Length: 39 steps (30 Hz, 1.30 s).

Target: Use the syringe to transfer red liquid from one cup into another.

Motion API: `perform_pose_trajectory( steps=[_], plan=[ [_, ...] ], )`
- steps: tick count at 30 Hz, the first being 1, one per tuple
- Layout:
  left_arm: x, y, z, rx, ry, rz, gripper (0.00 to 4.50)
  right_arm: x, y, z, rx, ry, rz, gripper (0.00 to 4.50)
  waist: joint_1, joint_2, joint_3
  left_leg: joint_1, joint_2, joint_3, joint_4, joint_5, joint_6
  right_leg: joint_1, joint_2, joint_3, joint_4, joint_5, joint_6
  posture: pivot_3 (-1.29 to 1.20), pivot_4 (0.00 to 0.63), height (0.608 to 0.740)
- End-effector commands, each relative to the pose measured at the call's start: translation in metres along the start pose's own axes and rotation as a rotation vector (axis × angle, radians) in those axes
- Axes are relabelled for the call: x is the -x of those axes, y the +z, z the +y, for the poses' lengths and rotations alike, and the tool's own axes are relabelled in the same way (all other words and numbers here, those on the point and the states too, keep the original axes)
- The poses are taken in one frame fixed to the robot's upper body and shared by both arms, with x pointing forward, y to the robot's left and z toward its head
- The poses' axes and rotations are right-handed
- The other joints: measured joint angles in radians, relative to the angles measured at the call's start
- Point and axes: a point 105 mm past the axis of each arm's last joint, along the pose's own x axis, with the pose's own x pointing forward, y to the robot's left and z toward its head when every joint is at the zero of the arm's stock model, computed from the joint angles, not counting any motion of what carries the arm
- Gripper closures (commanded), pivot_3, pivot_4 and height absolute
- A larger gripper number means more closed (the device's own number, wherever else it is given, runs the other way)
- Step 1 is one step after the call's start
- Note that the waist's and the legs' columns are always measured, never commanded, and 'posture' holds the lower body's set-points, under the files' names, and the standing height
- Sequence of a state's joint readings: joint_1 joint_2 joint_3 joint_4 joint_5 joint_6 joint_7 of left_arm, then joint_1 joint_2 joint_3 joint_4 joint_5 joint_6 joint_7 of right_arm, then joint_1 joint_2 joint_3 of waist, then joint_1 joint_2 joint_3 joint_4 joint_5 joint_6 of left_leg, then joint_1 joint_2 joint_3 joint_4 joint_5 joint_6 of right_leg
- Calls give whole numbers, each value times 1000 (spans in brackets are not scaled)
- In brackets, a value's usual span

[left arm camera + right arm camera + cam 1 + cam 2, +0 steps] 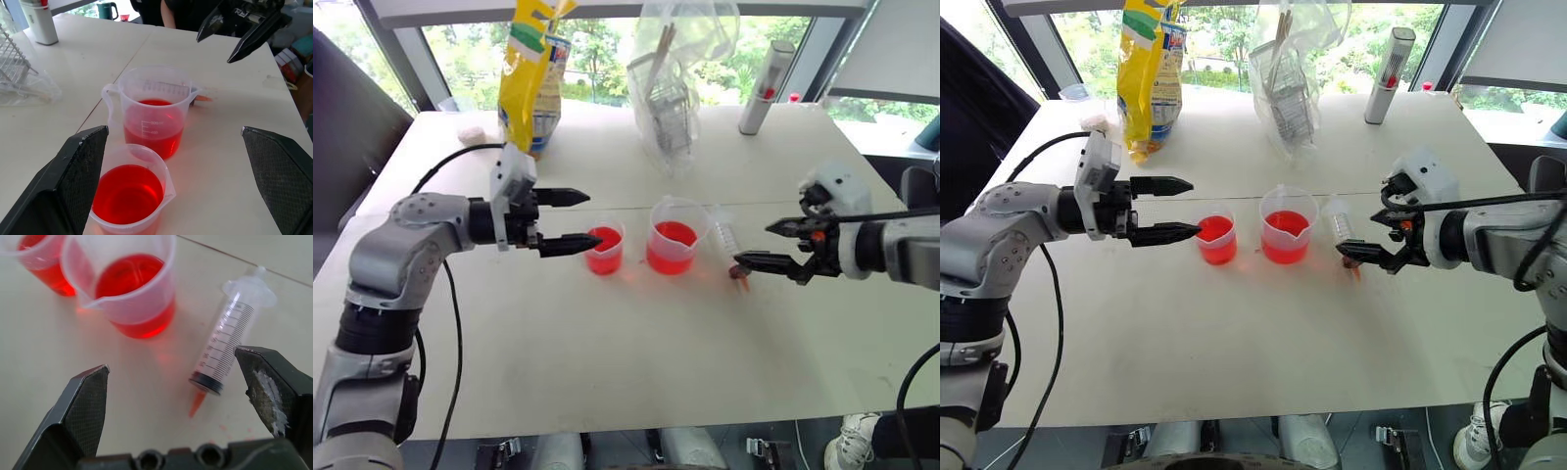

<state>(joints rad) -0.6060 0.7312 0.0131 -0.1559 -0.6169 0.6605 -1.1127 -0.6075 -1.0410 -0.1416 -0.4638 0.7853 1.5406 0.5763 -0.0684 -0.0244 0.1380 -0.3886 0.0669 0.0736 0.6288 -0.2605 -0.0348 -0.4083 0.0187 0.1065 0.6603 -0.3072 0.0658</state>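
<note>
The syringe (226, 341) lies flat on the desk (607, 362) just beside the big cup (674, 235), toward the desk's right edge, so the right gripper (769, 245), wide open and empty, should drop gently around its fat middle.

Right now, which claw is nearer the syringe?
Right. The right claw hangs open just over the syringe; the left claw sits open to the left of both cups.
</note>
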Motion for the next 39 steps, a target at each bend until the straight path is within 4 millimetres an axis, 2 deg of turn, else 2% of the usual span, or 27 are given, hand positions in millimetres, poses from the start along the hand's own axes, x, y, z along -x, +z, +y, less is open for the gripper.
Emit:
perform_pose_trajectory(
  steps=[1, 7, 13, 18, 22, 31, 34, 37, 39],
  plan=[
    [-2, 11, 1, -64, -4, -19, 0, -3, 8, -20, -39, -62, 19, 63, -1, 0, 0, 0, 0, 0, 0, 0, 0, 0, 0, 0, 0, 0, 0, 0, 150, 739],
    [-7, 9, 1, -85, -1, -26, 0, -31, 21, -50, -212, -84, 80, 63, -2, 1, 0, 0, 0, 1, 0, 0, 0, -1, 1, 1, 0, 0, 0, 0, 150, 739],
    [-9, 6, -1, -90, 11, -38, 0, -65, 25, -62, -335, -56, 190, 63, -1, 1, 0, -1, 0, 2, 0, 0, 0, -2, 1, 1, 1, 0, 0, 0, 150, 739],
    [-8, 5, -3, -87, 28, -45, 0, -87, 23, -64, -339, -47, 267, 63, 0, 1, 0, -1, 0, 3, 0, 0, 1, -3, 1, 1, 1, 0, 0, 0, 150, 739],
    [-5, 2, -3, -90, 53, -40, 0, -109, 13, -56, -301, -34, 349, 63, -1, 1, 0, -1, 0, 2, 1, 0, 1, -3, 1, 0, 2, 0, 0, 0, 150, 739],
    [-3, 1, -6, -90, 82, -36, 0, -128, 3, -52, -252, -37, 426, 63, -3, 1, 0, 0, 0, 2, 2, 0, 1, -2, 1, -1, 4, 0, 0, 0, 150, 739],
    [-3, 0, -6, -89, 86, -36, 0, -130, -1, -52, -236, -41, 445, 1358, -2, 1, 0, 0, 0, 2, 2, 0, 1, -1, 1, -1, 4, 0, 0, 0, 150, 739],
    [-4, 0, -6, -90, 86, -34, 0, -132, -4, -52, -215, -41, 464, 2891, -3, 1, -1, 1, 0, 2, 2, 0, 1, -1, 1, -1, 4, 0, 0, 0, 150, 739],
    [-5, 0, -4, -93, 80, -34, 0, -131, -4, -52, -212, -40, 466, 3114, -3, 1, -1, 1, 0, 2, 2, 0, 1, 0, 1, -1, 4, 0, 0, 0, 150, 739]
  ],
)
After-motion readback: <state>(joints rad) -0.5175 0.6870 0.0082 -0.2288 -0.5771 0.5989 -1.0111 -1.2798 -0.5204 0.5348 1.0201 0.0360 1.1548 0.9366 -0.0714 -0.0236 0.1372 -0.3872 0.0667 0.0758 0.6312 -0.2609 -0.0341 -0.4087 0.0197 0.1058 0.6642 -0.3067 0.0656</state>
